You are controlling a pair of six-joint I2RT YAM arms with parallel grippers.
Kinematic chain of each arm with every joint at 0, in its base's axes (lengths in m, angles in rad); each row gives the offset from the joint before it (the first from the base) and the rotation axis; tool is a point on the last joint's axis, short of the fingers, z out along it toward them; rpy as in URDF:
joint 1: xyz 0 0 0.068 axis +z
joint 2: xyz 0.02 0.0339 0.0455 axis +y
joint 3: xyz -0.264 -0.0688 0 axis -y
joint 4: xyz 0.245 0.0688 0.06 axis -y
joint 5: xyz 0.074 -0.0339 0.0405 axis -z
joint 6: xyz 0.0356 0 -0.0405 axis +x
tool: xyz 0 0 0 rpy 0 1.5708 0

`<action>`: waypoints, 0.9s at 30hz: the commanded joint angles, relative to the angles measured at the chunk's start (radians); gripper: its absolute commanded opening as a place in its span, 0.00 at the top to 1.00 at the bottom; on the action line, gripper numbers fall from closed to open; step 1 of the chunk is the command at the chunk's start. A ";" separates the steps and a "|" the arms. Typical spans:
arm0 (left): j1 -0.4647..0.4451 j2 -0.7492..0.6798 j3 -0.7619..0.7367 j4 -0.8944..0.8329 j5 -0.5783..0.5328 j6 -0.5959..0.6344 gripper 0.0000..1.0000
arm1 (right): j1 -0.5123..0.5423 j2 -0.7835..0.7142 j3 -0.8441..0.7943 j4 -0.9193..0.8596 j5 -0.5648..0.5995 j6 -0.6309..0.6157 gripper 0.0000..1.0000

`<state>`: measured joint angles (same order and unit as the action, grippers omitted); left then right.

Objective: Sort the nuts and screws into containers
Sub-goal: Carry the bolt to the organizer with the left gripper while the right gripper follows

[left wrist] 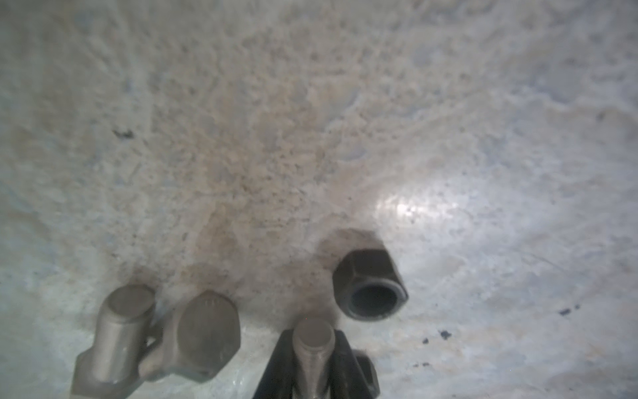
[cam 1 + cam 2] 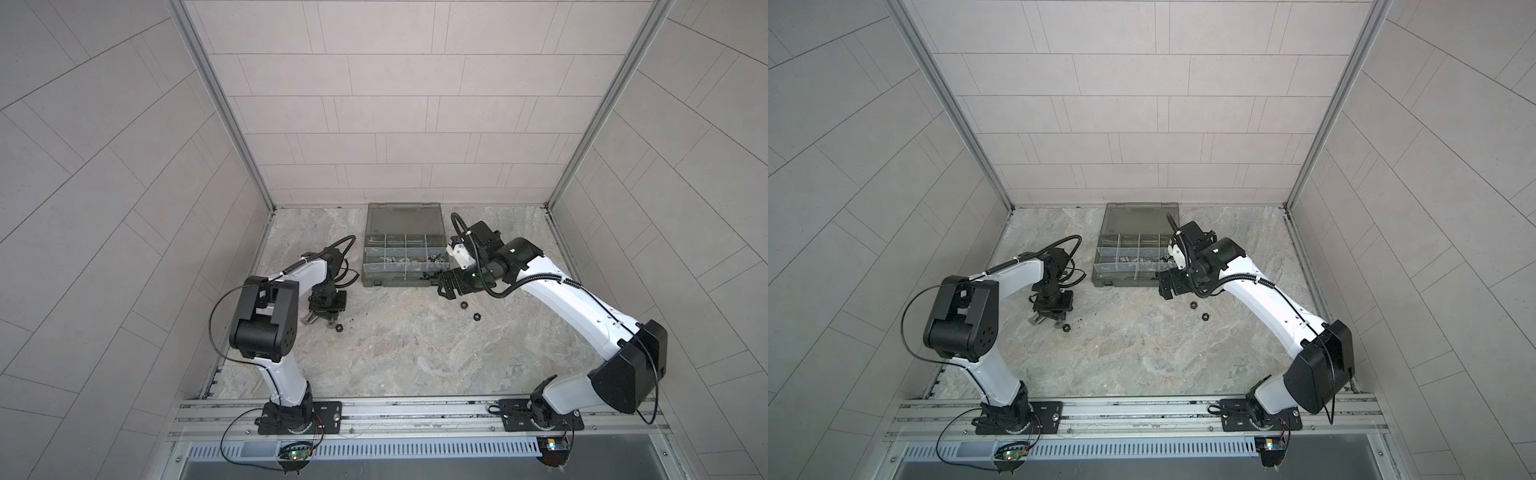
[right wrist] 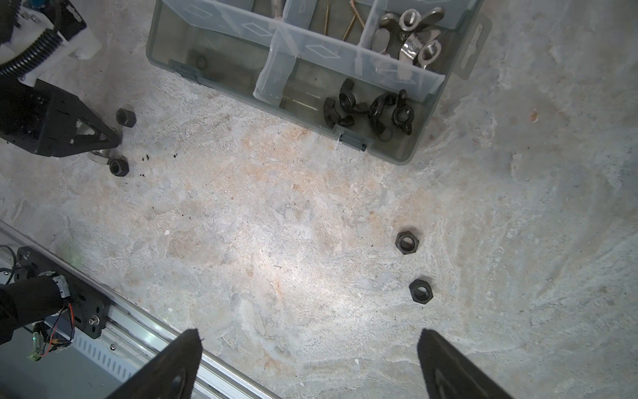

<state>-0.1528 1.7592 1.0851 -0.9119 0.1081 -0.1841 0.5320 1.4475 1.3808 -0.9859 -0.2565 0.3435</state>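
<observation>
Beside a black nut (image 1: 370, 285), left fingers (image 1: 279, 366) clasp a silver bolt (image 1: 313, 349).

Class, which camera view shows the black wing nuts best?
The right wrist view: the black wing nuts lie close and sharp in a corner compartment. The top views give at most dark specks; the left wrist view misses them.

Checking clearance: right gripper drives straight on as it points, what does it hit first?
Probably bare table; the right gripper is open, and the nearest hex nut lies ahead of one finger. Depth unclear.
</observation>
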 commanded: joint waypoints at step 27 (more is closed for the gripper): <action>-0.227 0.469 1.097 -0.229 0.144 -0.135 0.84 | -0.047 -0.037 0.034 0.074 0.030 -0.014 0.01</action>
<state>-0.3580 2.1925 2.1277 -1.0950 0.2283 -0.2951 0.4877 1.3834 1.3853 -0.9348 -0.2291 0.3367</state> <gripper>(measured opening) 0.176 0.992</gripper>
